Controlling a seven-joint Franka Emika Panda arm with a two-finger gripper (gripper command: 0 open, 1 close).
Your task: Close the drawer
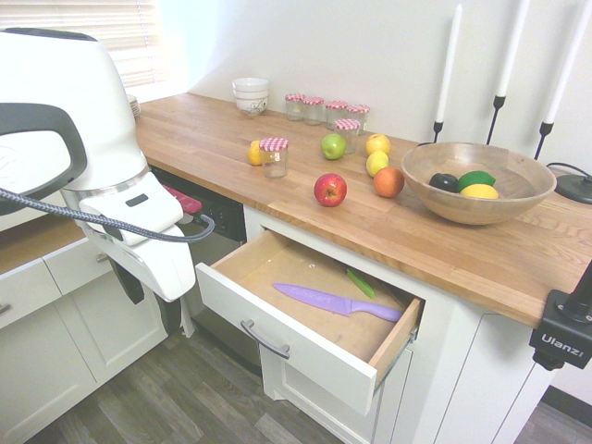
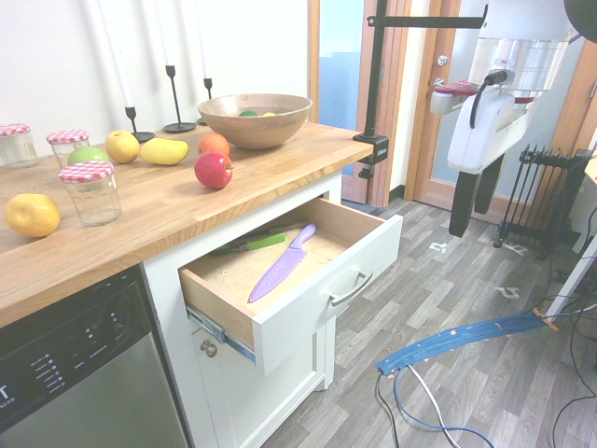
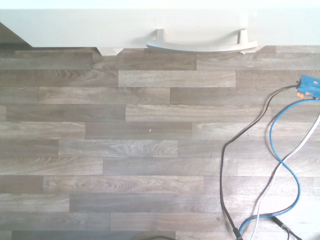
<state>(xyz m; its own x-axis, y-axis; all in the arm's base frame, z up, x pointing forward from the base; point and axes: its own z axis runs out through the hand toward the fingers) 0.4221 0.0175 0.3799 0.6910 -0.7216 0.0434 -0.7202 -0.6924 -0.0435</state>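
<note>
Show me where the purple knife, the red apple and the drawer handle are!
purple knife [image 1: 338, 302]: first exterior view, on its blade.
red apple [image 1: 329, 190]: first exterior view, on its round front.
drawer handle [image 3: 201, 47]: wrist view, on the middle of the curved bar.

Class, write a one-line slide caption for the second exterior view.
Open drawer holding a purple knife; gripper hangs apart, above the floor.

This is a home kitchen. A long butcher-block wooden bench [image 1: 277, 176] runs above white panelled cabinets [image 1: 55, 351], with a stainless-steel dishwasher [image 2: 84, 373] built in under it. On the bench sit a round wooden fruit bowl [image 1: 476, 190], a red apple [image 1: 330, 190], glass jars with red-checked lids [image 1: 274, 155] and stacked white ceramic bowls [image 1: 251, 95]. Tall white candles in black holders [image 1: 449, 74] stand against the wall. An open white-fronted drawer with plywood sides [image 1: 277, 324] holds a purple kitchen knife [image 1: 338, 302]. The floor is grey wood-look plank flooring [image 3: 150, 150].
</note>
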